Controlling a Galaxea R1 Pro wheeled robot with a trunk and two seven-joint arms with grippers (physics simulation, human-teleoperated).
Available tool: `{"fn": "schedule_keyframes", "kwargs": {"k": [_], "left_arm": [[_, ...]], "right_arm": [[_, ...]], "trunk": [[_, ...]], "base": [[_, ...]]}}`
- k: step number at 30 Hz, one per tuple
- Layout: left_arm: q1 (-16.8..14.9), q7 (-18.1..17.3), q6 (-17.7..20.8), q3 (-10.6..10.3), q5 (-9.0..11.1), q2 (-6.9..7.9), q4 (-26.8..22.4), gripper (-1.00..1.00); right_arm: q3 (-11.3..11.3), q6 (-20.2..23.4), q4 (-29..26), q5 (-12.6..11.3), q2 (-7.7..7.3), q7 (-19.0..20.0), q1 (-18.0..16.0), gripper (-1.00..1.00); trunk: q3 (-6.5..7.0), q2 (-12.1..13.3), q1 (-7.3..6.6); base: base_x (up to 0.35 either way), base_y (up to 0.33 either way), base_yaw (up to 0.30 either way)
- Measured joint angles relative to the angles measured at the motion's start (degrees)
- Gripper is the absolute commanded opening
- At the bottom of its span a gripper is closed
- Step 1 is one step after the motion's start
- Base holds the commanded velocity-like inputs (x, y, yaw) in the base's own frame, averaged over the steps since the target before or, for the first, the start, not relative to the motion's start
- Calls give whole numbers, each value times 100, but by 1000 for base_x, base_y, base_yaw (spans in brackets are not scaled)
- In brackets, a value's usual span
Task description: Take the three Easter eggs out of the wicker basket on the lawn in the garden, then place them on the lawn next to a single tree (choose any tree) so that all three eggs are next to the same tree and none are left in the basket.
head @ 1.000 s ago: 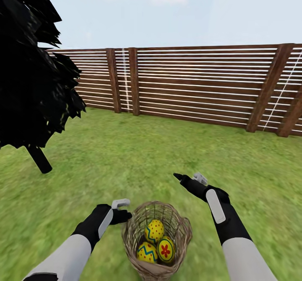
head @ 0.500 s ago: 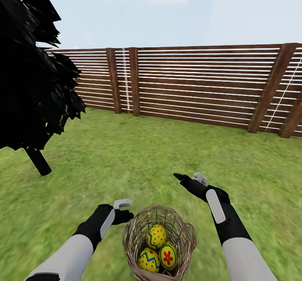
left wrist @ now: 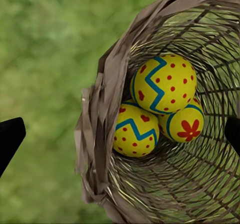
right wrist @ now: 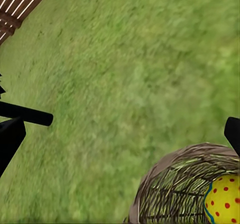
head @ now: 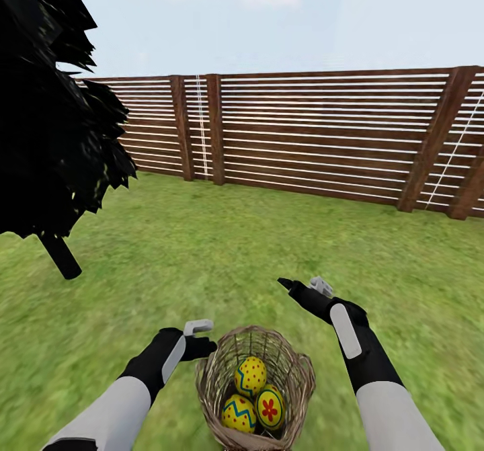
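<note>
Right then, the wicker basket (head: 255, 387) sat upright on the lawn (head: 222, 256), low in the head view and between the two arms, with all three Easter eggs (head: 254, 394) inside it: a dotted one (head: 249, 376) on top, a zigzag one (head: 238, 413) and a red-flower one (head: 269, 407) below, all touching each other. The left gripper (head: 202, 338) hovered just beside the basket's rim on the robot's left, and its wrist view looked straight down into the basket (left wrist: 165, 134) at the eggs (left wrist: 157, 104), with a dark fingertip (left wrist: 9, 139) out over the grass and the other at the far edge over the weave, so the fingers were spread wide and held nothing. The right gripper (head: 301, 284) was raised over the grass beyond the basket on the robot's right, apart from it, fingers spread as well and empty; its wrist view caught the basket rim (right wrist: 185, 184) and part of one egg (right wrist: 224, 199). A dark-foliaged tree (head: 54, 115) with a thin leaning trunk stood further off on the left, and a brown slatted fence (head: 323, 135) closed off the back of the lawn
</note>
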Motion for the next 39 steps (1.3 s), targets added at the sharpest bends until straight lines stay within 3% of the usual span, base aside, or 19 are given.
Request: {"fn": "schedule_keyframes", "kwargs": {"k": [39], "left_arm": [[0,-9,-17,-18,0,-7,142,100]], "right_arm": [[0,9,-33,9,-9,0,0,100]], "trunk": [[-700,-1564,857]], "base": [[0,0,0]]}}
